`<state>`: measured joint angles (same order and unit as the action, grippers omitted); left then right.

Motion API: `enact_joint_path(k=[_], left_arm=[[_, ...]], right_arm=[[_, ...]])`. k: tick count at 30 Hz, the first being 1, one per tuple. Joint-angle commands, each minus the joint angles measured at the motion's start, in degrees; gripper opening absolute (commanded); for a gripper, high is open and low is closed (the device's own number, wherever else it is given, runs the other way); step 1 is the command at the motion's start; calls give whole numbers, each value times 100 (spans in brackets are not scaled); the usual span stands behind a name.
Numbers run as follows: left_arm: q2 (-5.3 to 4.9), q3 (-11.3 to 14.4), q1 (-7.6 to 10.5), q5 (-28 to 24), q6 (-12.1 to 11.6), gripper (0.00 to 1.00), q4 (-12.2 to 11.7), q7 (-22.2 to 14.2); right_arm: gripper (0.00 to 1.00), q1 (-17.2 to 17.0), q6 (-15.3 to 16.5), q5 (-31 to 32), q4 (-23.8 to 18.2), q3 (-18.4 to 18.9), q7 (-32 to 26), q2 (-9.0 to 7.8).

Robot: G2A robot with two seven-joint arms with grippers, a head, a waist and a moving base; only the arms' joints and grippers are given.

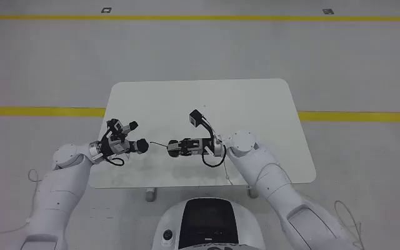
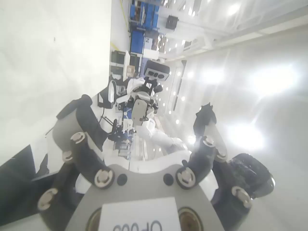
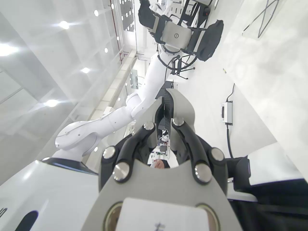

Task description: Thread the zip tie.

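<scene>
The right fingers [image 3: 184,108] are pressed together on the zip tie [image 3: 165,97], a thin dark strip that runs between them and sticks out a long way past their tips. It is held in the air above the near part of the counter [image 1: 250,100]. The left fingers [image 2: 84,118] are wide apart with nothing between them, and they face the free end of the strip from near, without touching it. In my judgement the main danger is alignment. The strip is very thin and a long piece shows beyond the right fingers, so if the left fingers close a little too high, too low or too early, they may close on air or push the end aside and bend it. A second danger is the hold itself: the strip looks smooth and narrow, so a pull or a sideways push could make it slide or turn between the right fingers. I cannot tell where the head with the slot is, so I cannot say how far the tip must travel. If the strip falls on the counter, picking up so flat a thing would probably be difficult.
</scene>
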<state>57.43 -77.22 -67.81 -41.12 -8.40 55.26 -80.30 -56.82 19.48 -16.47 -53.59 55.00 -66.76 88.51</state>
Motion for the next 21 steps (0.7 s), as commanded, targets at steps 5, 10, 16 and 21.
enact_joint_path(k=[5, 10, 16, 21], left_arm=[[-1, 18, -5, -10, 1, 100, 23, 66], [13, 72, -39, -67, 27, 100, 122, 112], [-157, 538, -89, -37, -99, 100, 608, 66], [-385, 853, -87, -570, -293, 100, 778, 66]], right_arm=[[0, -1, 0, 7, -2, -3, 27, 1], [0, -6, 0, 28, -27, -15, 24, 0], [0, -113, 0, -277, -206, 94, -730, -65], [0, -30, 0, -501, -102, 97, -1288, -67]])
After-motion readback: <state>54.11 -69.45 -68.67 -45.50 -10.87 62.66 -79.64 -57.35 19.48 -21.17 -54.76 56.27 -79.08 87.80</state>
